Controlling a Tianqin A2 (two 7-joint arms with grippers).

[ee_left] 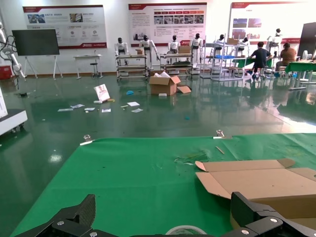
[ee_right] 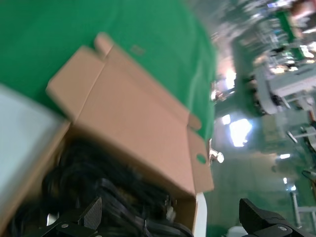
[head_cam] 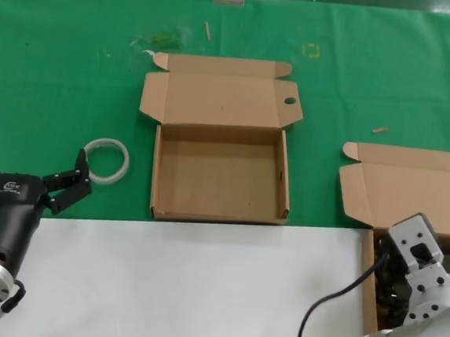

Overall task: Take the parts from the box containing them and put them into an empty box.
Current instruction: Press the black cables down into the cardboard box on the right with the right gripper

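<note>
The empty box (head_cam: 218, 207) lies open mid-table, its lid (head_cam: 215, 97) folded back and one flap pierced by a round hole (head_cam: 290, 102); its lid also shows in the left wrist view (ee_left: 261, 182). The box with the parts (head_cam: 413, 185) is at the right, lid open. Black coiled cords (ee_right: 98, 192) fill it; a few show under my right wrist (head_cam: 391, 297). My right gripper (ee_right: 175, 222) is open just above the cords, one finger (ee_right: 91, 212) over them. My left gripper (head_cam: 31, 171) is open and empty at the left, beside the white ring (head_cam: 106, 160).
The white translucent ring (ee_left: 185, 230) lies on the green cloth (head_cam: 60, 67) between my left fingers and the empty box. A white table strip (head_cam: 183, 291) runs along the front. Small scraps (head_cam: 380, 129) lie on the cloth farther back.
</note>
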